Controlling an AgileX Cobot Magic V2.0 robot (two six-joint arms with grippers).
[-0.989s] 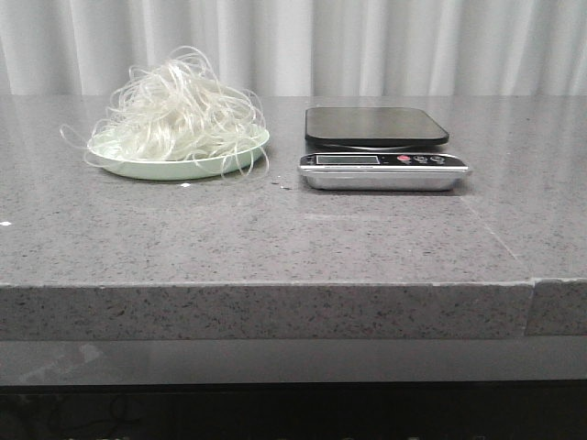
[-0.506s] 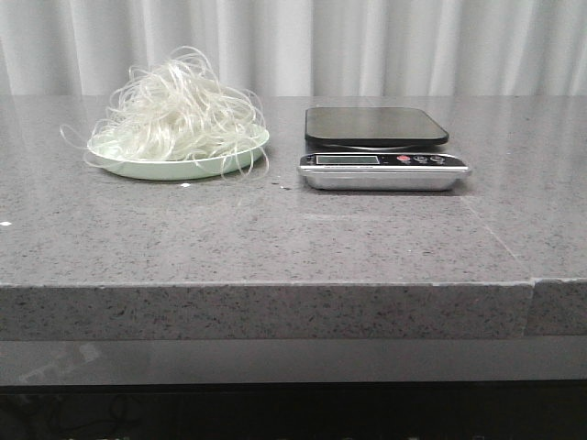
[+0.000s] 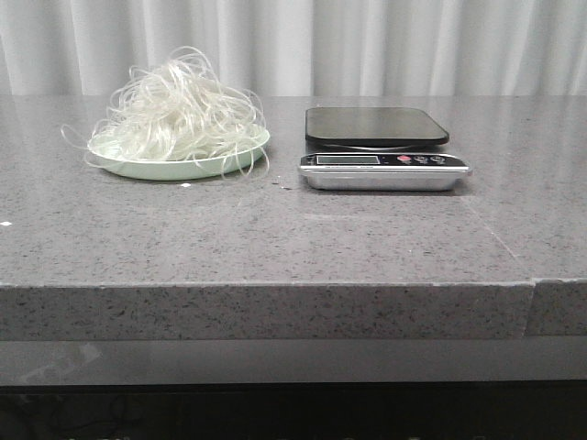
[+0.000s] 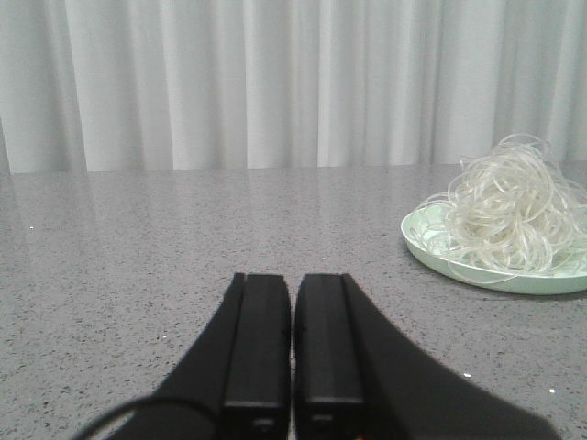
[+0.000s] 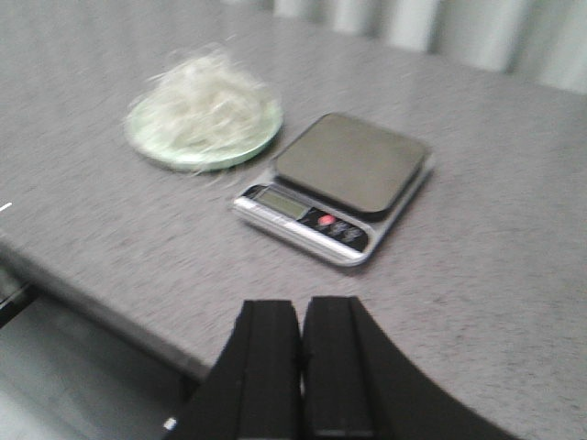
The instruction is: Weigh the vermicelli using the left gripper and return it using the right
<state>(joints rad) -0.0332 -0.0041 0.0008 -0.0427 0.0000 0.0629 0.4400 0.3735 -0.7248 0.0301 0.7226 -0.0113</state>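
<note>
The vermicelli [image 3: 176,115] is a fluffy whitish tangle heaped on a pale green plate [image 3: 138,168] at the table's back left. It also shows in the left wrist view [image 4: 509,209] and in the right wrist view [image 5: 204,96]. A kitchen scale [image 3: 376,126] with a black platform stands to the right of the plate, and shows in the right wrist view [image 5: 351,163]. My left gripper [image 4: 292,280] is shut and empty, low over the table, well short of the plate. My right gripper [image 5: 301,307] is shut and empty, above the table's front edge. Neither gripper shows in the front view.
The grey stone table [image 3: 275,238] has a seam near its front right corner [image 3: 532,284]. White curtains [image 3: 293,46] hang behind the table. The scale's display and buttons [image 3: 404,159] face the front.
</note>
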